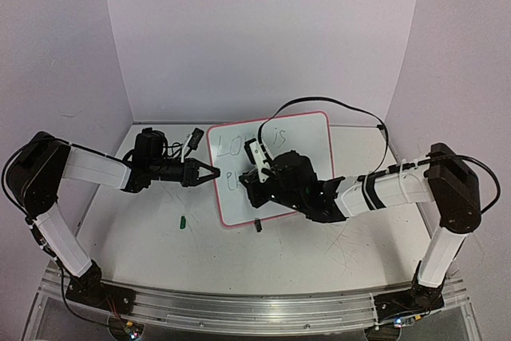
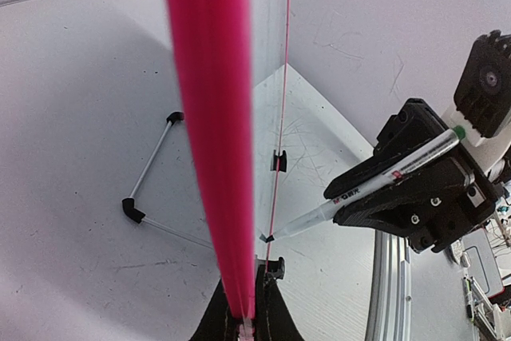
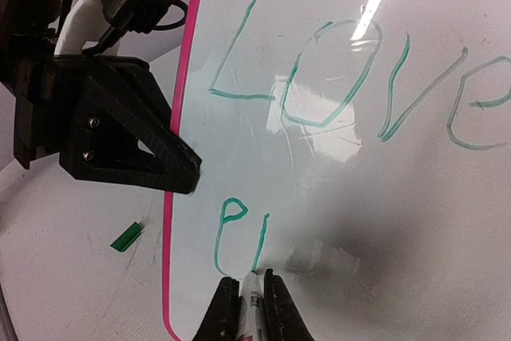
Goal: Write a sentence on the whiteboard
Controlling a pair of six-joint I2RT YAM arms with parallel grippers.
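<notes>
Right pincer (image 3: 249, 281) pinches marker (image 2: 391, 175), left pincer (image 1: 211, 172) clamps whiteboard (image 1: 303, 137), on seemingly scuffed white table (image 1: 144, 237) within lilac walls (image 1: 263, 37).

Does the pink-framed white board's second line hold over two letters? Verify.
No, the board shows only green "e" and one stroke there.

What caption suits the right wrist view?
Pen in the right gripper starts a second line under "Love"; left gripper clamps the whiteboard.
</notes>
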